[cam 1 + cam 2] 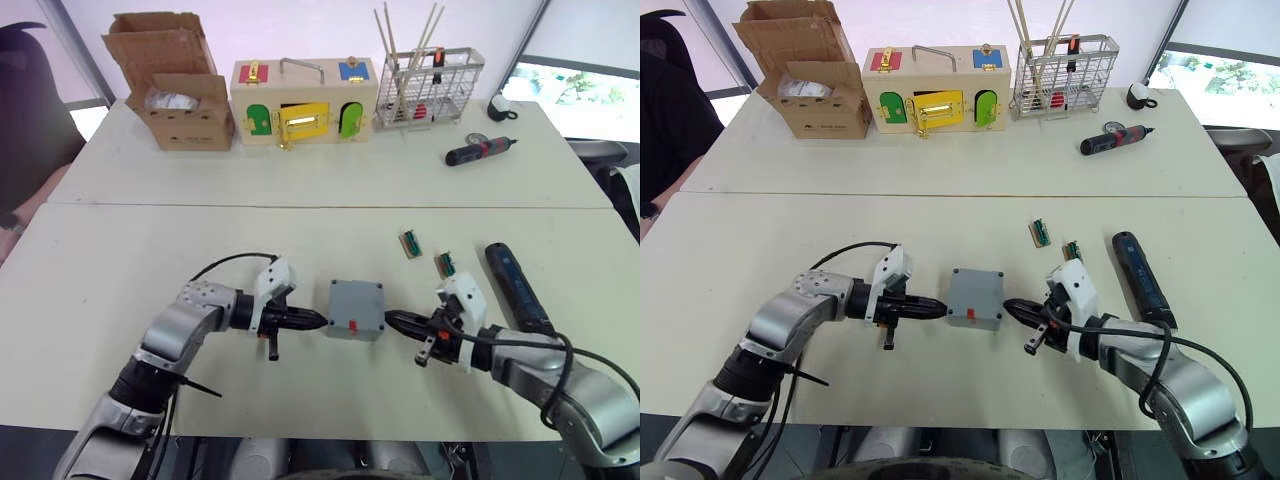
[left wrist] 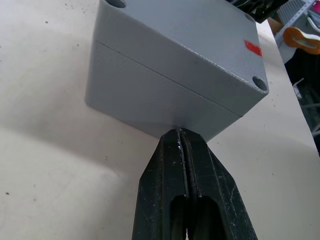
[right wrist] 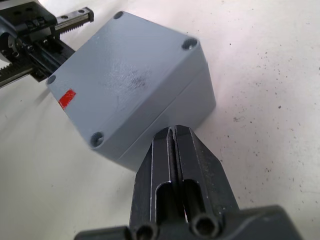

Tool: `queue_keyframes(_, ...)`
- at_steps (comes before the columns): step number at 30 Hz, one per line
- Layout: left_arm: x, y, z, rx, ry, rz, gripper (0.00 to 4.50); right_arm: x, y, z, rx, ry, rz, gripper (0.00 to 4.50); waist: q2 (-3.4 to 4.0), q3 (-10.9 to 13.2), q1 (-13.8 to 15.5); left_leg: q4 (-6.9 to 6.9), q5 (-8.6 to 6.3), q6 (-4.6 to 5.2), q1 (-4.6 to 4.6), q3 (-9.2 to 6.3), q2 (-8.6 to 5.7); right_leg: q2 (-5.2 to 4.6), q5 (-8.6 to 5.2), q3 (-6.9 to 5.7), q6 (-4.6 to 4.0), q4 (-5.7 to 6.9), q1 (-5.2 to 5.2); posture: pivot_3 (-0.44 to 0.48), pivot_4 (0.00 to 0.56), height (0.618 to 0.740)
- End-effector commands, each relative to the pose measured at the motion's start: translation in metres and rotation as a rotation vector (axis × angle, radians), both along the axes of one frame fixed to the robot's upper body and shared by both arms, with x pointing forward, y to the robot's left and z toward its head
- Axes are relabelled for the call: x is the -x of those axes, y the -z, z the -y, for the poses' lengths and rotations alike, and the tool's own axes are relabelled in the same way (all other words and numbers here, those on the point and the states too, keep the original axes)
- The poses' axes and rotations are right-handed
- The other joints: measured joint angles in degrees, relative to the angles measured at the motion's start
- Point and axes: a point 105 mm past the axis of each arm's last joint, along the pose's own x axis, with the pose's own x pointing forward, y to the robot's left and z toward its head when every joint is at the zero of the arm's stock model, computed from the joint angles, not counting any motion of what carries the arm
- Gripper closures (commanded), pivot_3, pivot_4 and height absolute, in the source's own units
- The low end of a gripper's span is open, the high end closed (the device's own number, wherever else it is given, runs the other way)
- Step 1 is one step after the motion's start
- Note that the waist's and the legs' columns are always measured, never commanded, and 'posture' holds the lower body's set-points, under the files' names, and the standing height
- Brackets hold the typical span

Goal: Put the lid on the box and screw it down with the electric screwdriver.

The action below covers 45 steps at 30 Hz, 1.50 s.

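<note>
2 pale tables (image 1: 120, 300) butt together, the far one carrying a cardboard carton (image 1: 180, 95), a wooden box with coloured doors (image 1: 300, 105) and a wire basket (image 1: 430, 90). On the near one, the electric screwdriver (image 1: 517, 285) lies just beyond the right forearm. The box (image 1: 355, 308) sits centrally with the lid (image 2: 200, 37) already seated, its seam closed. It looks like rigid, light, smooth plastic that would skid if nudged; best held by opposite side walls. Both forearms reach inward and low. The left gripper (image 1: 312, 320) and right gripper (image 1: 395, 322) each have fingers pressed together, tips at opposite walls, bracketing the box.
</note>
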Motion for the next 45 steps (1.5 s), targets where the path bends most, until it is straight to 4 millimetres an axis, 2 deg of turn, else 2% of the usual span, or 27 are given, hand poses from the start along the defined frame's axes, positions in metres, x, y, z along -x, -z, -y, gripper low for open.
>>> queue_keyframes(1, 0.001, -0.011, 0.004, 0.03, 0.017, 0.034, 4.5, 0.003, -0.005, -0.013, -0.035, -0.065, 0.024, 4.49, 0.0, 0.0, 0.0, 0.0, 0.0, 0.0, 0.0, 0.0, 0.0, 0.0, 0.0, 0.0, 0.0, 0.0, 0.0, 0.0, 0.15, 0.74)
queue_keyframes(11, -0.003, -0.01, -0.004, 0.017, -0.014, 0.041, 4.5, -0.001, -0.001, -0.01, -0.024, -0.05, 0.029, 4.49, 0.0, 0.0, 0.0, -0.01, 0.01, -0.01, 0.0, 0.0, 0.0, 0.0, 0.0, 0.0, 0.0, 0.04, -0.04, 0.0, 0.15, 0.74)
queue_keyframes(20, -0.001, -0.01, -0.001, 0.017, 0.012, 0.038, 4.5, -0.009, -0.003, -0.005, -0.019, -0.031, 0.047, 4.49, 0.01, 0.0, 0.0, -0.01, 0.01, -0.02, -0.01, 0.0, 0.0, 0.0, 0.0, 0.0, 0.0, 0.04, -0.05, 0.0, 0.15, 0.74)
queue_keyframes(24, -0.011, -0.015, -0.016, -0.016, -0.026, 0.078, 4.5, -0.006, -0.005, 0.006, 0.001, -0.003, 0.044, 4.49, 0.01, 0.0, 0.0, -0.01, 0.01, -0.03, -0.01, 0.0, 0.0, 0.0, 0.0, 0.0, 0.0, 0.04, -0.05, 0.0, 0.15, 0.74)
queue_keyframes(27, -0.022, -0.042, -0.033, 0.001, -0.066, 0.137, 4.5, -0.001, -0.019, 0.021, -0.02, 0.028, 0.037, 4.49, 0.02, 0.0, 0.1, -0.01, 0.02, -0.03, -0.04, 0.0, 0.0, 0.0, 0.0, 0.0, 0.0, 0.05, -0.07, 0.0, 0.15, 0.74)
queue_keyframes(30, -0.02, -0.072, -0.034, 0.049, -0.054, 0.176, 4.5, 0.003, -0.032, 0.03, -0.056, 0.056, 0.034, 4.49, 0.02, 0.0, 0.0, 0.0, 0.02, -0.04, -0.09, 0.0, 0.0, -0.01, 0.0, 0.0, -0.01, 0.06, -0.11, 0.0, 0.15, 0.74)
queue_keyframes(33, -0.009, -0.095, -0.026, 0.09, -0.012, 0.208, 4.5, -0.004, -0.041, 0.048, -0.063, 0.179, 0.074, 4.49, 0.02, 0.0, 0.0, -0.01, 0.02, -0.04, -0.09, 0.0, 0.0, -0.02, 0.0, 0.0, -0.01, 0.05, -0.1, 0.0, 0.15, 0.74)
queue_keyframes(37, -0.004, -0.106, -0.011, 0.094, 0.007, 0.281, 4.5, -0.011, -0.043, 0.066, -0.063, 0.326, 0.109, 4.49, 0.02, 0.0, 0.0, -0.02, 0.02, -0.04, -0.09, 0.0, 0.0, -0.02, 0.0, 0.01, 0.0, 0.07, -0.11, 0.0, 0.15, 0.74)
queue_keyframes(41, -0.017, -0.105, 0.01, 0.078, -0.039, 0.39, 4.5, -0.023, -0.042, 0.083, -0.037, 0.47, 0.154, 4.49, 0.02, 0.0, 0.1, 0.01, 0.06, -0.11, -0.09, 0.0, -0.02, -0.01, 0.0, 0.0, 0.0, 0.15, -0.11, 0.0, 0.15, 0.74)
queue_keyframes(44, -0.013, -0.098, 0.019, 0.085, -0.011, 0.377, 4.5, -0.028, -0.037, 0.088, -0.009, 0.514, 0.162, 4.49, 0.02, 0.0, 0.0, 0.01, 0.06, -0.11, -0.09, 0.04, -0.05, -0.01, 0.01, 0.03, 0.0, 0.17, -0.14, 0.0, 0.15, 0.74)
queue_keyframes(45, -0.012, -0.095, 0.021, 0.083, -0.003, 0.375, 4.5, -0.029, -0.036, 0.09, 0.0, 0.528, 0.168, 4.24, 0.02, 0.0, -0.1, -0.02, 0.07, -0.12, -0.1, 0.04, -0.05, -0.01, 0.0, 0.03, 0.0, 0.19, -0.2, 0.0, 0.15, 0.74)
